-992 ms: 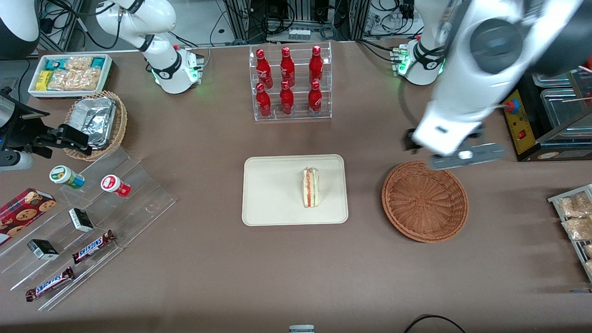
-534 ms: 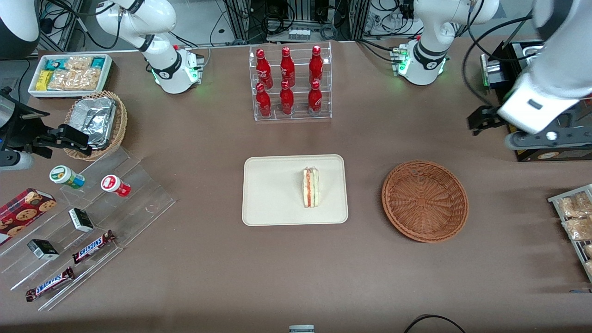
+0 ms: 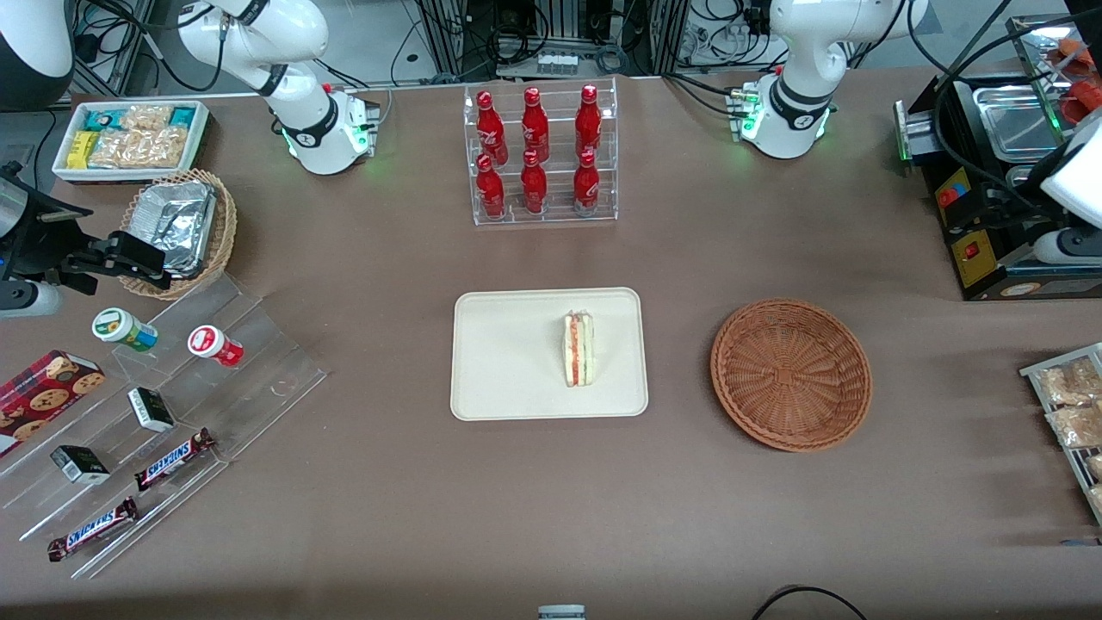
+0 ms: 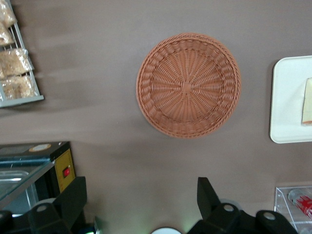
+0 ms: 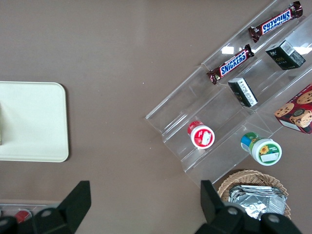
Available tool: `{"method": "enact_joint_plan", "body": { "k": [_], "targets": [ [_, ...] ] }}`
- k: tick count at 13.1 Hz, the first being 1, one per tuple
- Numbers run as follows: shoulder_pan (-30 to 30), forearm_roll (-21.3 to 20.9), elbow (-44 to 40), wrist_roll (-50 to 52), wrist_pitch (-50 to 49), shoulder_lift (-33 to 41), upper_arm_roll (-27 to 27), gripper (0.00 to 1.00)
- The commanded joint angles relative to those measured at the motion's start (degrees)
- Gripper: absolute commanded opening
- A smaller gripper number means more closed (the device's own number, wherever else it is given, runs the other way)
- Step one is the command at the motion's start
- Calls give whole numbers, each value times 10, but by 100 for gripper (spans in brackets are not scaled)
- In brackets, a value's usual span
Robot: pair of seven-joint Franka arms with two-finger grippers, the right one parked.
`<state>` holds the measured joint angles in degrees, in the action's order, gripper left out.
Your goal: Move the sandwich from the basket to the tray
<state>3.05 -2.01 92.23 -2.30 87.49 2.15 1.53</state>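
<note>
Left arm retreating slowly from over basket (image 3: pixel 791 375) toward working arm's table end. Gripper (image 4: pixel 141 200) hanging high, fingers spread wide, gripping nothing. Sandwich (image 3: pixel 578 349) lying on tray (image 3: pixel 508 362); basket sitting bare. Task looking finished.

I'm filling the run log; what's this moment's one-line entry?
sandwich: on tray | basket: empty | gripper: open, holding nothing, above table beside basket
</note>
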Motion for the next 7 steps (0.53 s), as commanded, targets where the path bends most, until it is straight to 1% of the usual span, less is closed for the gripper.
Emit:
{"method": "enact_joint_plan", "body": {
  "k": [1, 7],
  "targets": [
    [3, -1, 66, -6, 40, 49, -4, 100],
    [1, 10, 34, -4, 37, 33, -2, 100]
  ]
}}
